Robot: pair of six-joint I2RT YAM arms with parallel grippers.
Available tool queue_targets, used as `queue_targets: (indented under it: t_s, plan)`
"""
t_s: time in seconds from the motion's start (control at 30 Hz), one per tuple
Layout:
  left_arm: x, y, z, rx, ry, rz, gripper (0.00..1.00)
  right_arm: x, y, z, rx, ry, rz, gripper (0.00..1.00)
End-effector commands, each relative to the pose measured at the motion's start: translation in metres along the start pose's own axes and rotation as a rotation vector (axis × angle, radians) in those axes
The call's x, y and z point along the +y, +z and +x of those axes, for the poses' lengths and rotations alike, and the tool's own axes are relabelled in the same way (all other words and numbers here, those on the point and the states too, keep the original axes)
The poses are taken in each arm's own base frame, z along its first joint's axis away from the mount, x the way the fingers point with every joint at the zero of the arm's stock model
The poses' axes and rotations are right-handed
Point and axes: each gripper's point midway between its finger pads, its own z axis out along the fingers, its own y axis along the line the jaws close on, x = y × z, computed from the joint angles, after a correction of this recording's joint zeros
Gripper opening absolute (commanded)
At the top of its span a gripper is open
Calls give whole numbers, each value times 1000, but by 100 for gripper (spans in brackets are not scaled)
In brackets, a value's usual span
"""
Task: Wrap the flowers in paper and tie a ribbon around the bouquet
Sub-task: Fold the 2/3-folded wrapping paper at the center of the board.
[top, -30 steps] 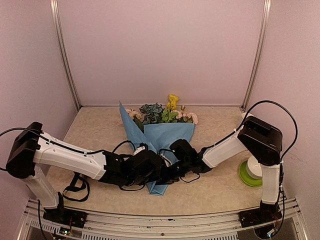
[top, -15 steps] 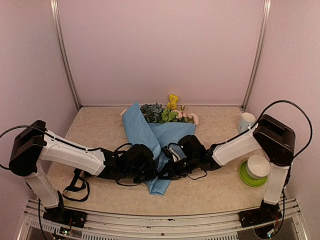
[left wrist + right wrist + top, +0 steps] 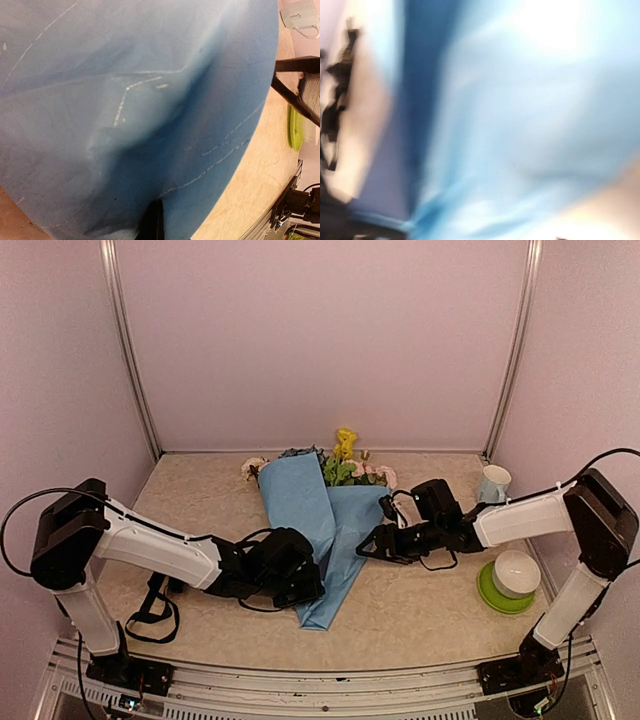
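Top external: wrapping is the step. Left gripper point(image 3: 308, 590) clamps the paper's point(image 3: 295, 505) near tip, flowers point(image 3: 345, 462) at its far end; right gripper point(image 3: 372, 545) beside it, grip unclear. Next I'd fold the right flap across.

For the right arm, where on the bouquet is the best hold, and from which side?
Probably the narrow lower part of the bouquet, approached from its right edge. It lies flat, tapering toward the near edge, with the blooms at the far end, and the left gripper occupies its left side.
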Motion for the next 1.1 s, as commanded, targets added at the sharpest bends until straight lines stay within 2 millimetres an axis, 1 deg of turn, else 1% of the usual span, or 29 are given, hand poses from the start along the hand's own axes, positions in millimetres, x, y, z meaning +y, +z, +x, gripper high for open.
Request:
queue_targets:
  t_s: [0.0, 0.03, 0.13, 0.17, 0.23, 0.27, 0.3, 0.33, 0.4, 0.43, 0.5, 0.57, 0.63, 0.73, 0.83, 0.9, 1.0, 1.07]
  plan:
    - [-19, 5, 8, 41, 75, 20, 0, -39, 4, 17, 65, 12, 79, 71]
    - [-22, 7, 9, 54, 95, 17, 0, -42, 11, 18, 82, 14, 79, 72]
    - [-27, 14, 13, 109, 213, -39, 0, -51, 26, 17, 108, 26, 83, 62]
    - [-28, 16, 16, 131, 268, -67, 0, -52, 30, 18, 110, 34, 78, 58]
    - [-31, 19, 23, 153, 388, -135, 0, -54, 36, 18, 111, 56, 65, 42]
    - [-36, 20, 24, 148, 450, -164, 0, -54, 38, 16, 102, 66, 60, 34]
    - [-38, 22, 28, 145, 518, -203, 0, -54, 39, 15, 92, 79, 56, 28]
    - [-44, 24, 30, 132, 586, -227, 0, -51, 39, 13, 76, 90, 45, 24]
    - [-60, 29, 35, 102, 735, -264, 0, -44, 41, 12, 52, 98, 17, 21]
    - [-66, 33, 41, 103, 797, -272, 0, -41, 42, 12, 48, 95, 10, 20]
    - [-67, 41, 56, 134, 887, -296, 0, -37, 42, 11, 42, 95, 2, 20]
    - [-58, 46, 68, 175, 938, -320, 0, -36, 38, 10, 28, 102, -2, 20]
    - [-49, 48, 78, 210, 964, -329, 0, -34, 34, 8, 22, 97, -3, 23]
    - [-34, 47, 80, 233, 983, -365, 0, -32, 24, 1, -2, 94, 0, 26]
    - [-25, 49, 83, 251, 1010, -387, 0, -32, 8, -10, -47, 84, 24, 29]
    - [-23, 52, 86, 263, 1020, -390, 0, -36, -6, -20, -82, 71, 70, 32]
    - [-24, 55, 88, 266, 1025, -385, 0, -41, -32, -34, -136, 36, 137, 38]
    - [-25, 56, 90, 268, 1026, -377, 0, -34, -51, -47, -174, -16, 145, 41]
